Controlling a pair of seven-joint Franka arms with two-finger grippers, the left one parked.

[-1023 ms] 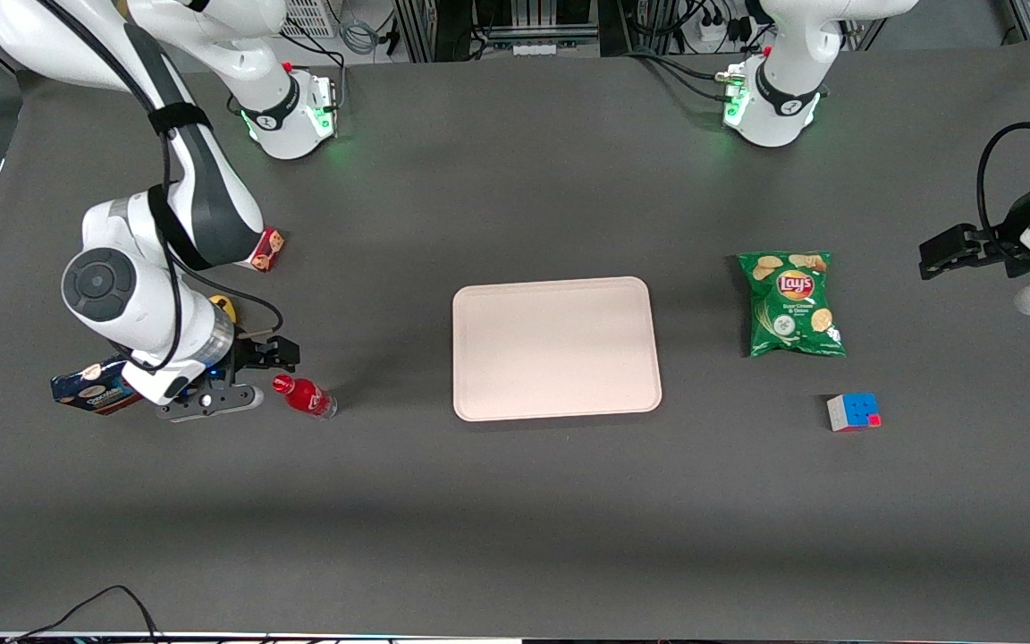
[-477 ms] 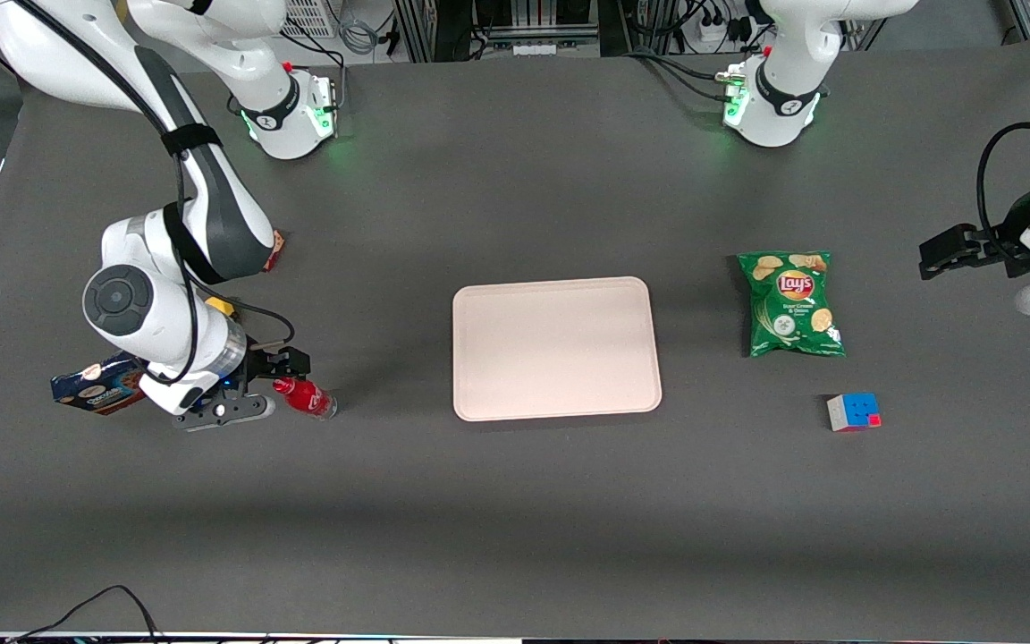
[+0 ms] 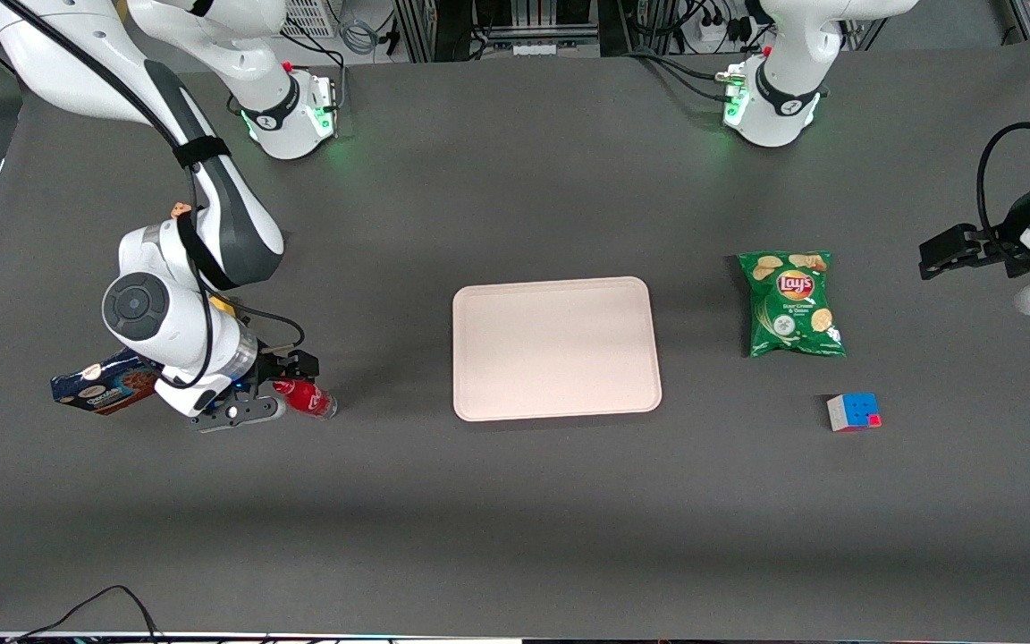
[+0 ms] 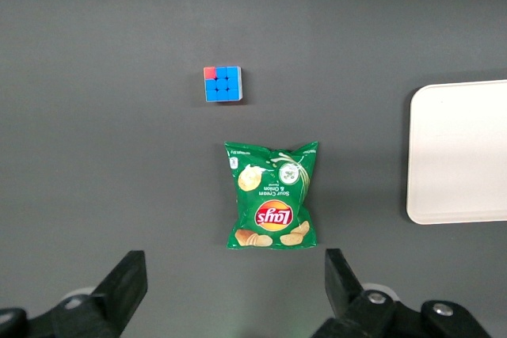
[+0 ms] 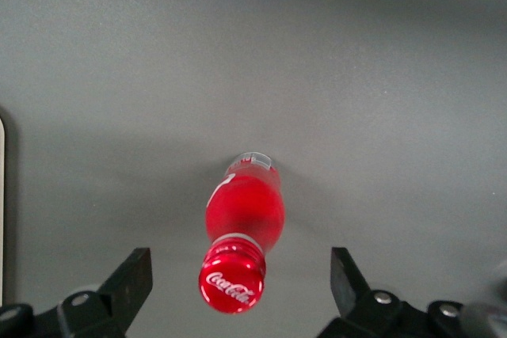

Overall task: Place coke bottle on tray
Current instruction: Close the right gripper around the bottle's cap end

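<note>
The coke bottle [image 3: 308, 399], with a red cap, red label and clear base, stands upright on the dark table toward the working arm's end, beside the tray [image 3: 556, 347]. My right gripper [image 3: 287, 387] hangs just above it and is open. In the right wrist view the bottle [image 5: 244, 213] sits between the two spread black fingers [image 5: 131, 276], its cap close to the camera, and neither finger touches it. The tray is a pale pinkish-beige rectangle with nothing on it, and it also shows in the left wrist view [image 4: 463, 152].
A blue snack box [image 3: 99, 386] lies by the working arm, farther from the tray than the bottle. A yellow item [image 3: 223, 305] peeks out under the arm. A green Lay's bag [image 3: 792, 302] and a colour cube [image 3: 854, 411] lie toward the parked arm's end.
My right gripper has moved down toward the bottle and now sits over its cap. Its fingers stay open. The bottle and tray have not moved.
</note>
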